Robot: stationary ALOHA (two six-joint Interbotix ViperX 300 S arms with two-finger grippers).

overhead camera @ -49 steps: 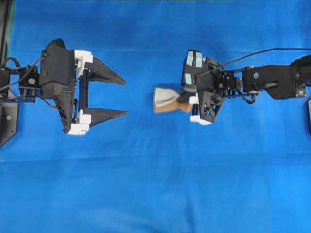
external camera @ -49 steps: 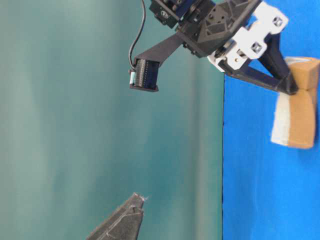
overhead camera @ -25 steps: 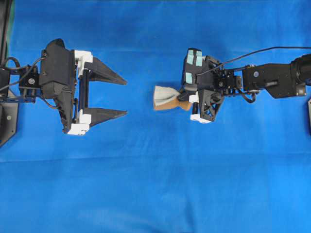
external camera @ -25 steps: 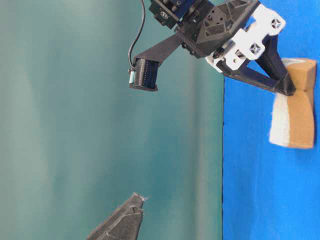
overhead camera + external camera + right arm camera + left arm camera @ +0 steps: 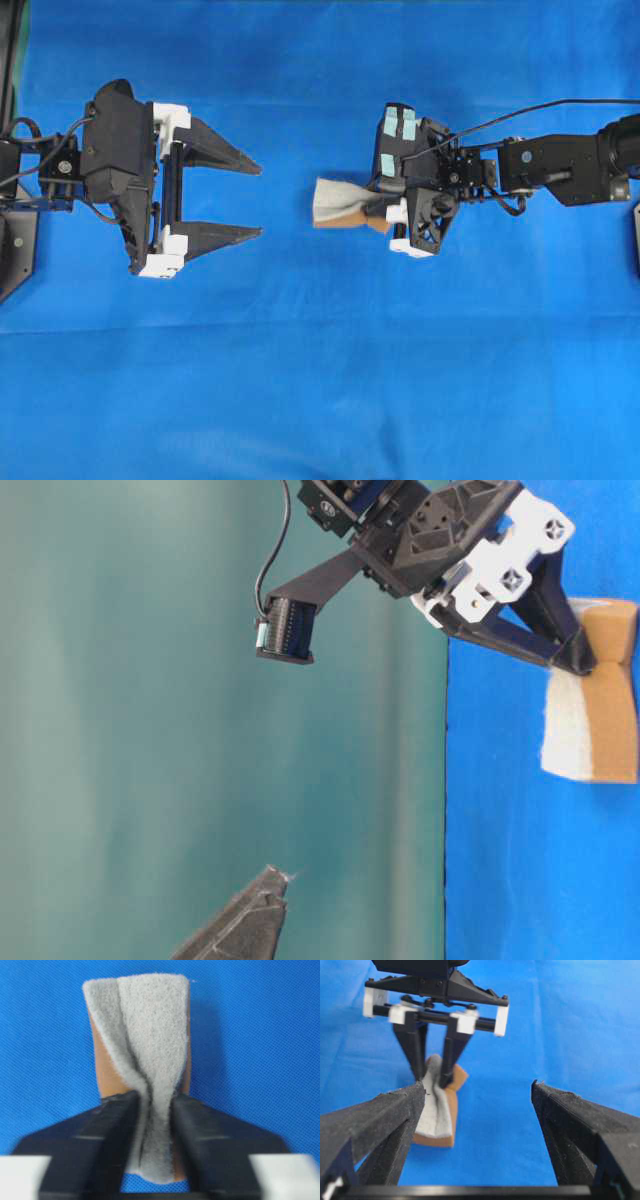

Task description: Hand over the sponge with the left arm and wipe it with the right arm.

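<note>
The left gripper point(image 5: 250, 200) sits at the left of the overhead view, fingers spread wide with nothing between them, tips pointing right toward the sponge point(image 5: 340, 202). A band of bare blue cloth point(image 5: 320, 380) separates the two. The sponge lies on the cloth near the middle, its long axis running left to right — in line with both arms. Its right end is pinched to a narrow waist between the fingers of the right gripper point(image 5: 385, 208), which grips it; the wrist view shows the fingertips point(image 5: 120, 1110) pressed into the grey pad. The right arm is therefore nearer — in contact — while the left stands well apart.
</note>
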